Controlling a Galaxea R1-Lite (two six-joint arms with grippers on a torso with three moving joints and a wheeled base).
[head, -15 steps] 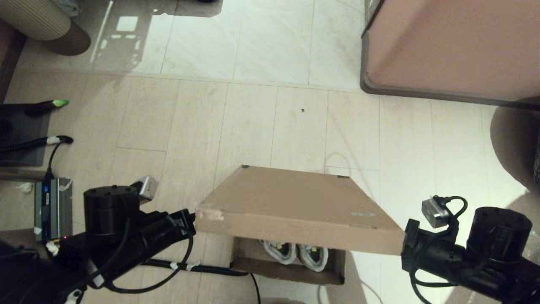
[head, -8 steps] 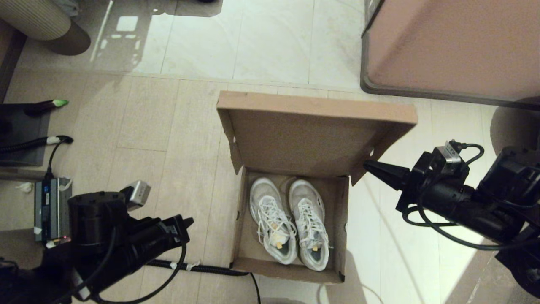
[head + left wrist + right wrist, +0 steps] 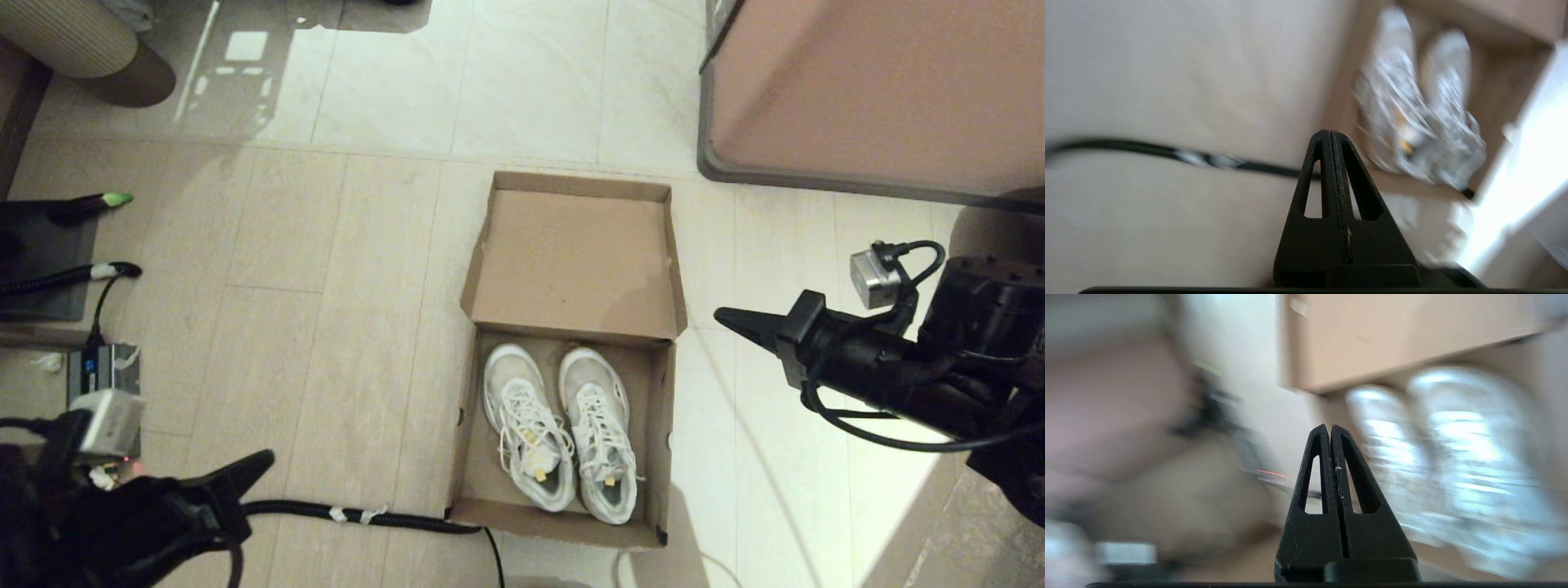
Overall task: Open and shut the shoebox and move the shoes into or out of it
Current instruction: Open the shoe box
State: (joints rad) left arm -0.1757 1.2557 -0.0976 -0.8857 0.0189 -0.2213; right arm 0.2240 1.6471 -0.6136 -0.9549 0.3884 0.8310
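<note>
The brown cardboard shoebox (image 3: pixel 469 457) stands open on the floor, its flip lid (image 3: pixel 575 257) laid back flat on the far side. Inside lie the white and grey sneakers (image 3: pixel 559 433) side by side, toes toward the lid; they also show in the left wrist view (image 3: pixel 1417 122) and the right wrist view (image 3: pixel 1453 457). My right gripper (image 3: pixel 722 316) is shut, hovering just right of the box near the hinge. My left gripper (image 3: pixel 260 459) is shut, low at the left, well apart from the box. Both grippers hold nothing (image 3: pixel 1330 132) (image 3: pixel 1329 428).
A large pinkish-brown cabinet (image 3: pixel 882 90) stands at the far right. A black cable (image 3: pixel 367 516) runs along the floor to the box's near left corner. A small grey device (image 3: pixel 102 380) and a dark mat (image 3: pixel 41 261) lie at the left.
The lid has swung from nearly shut to fully open and now lies flat behind the box. My left arm has drawn back up and left; my right gripper has come away from the lid.
</note>
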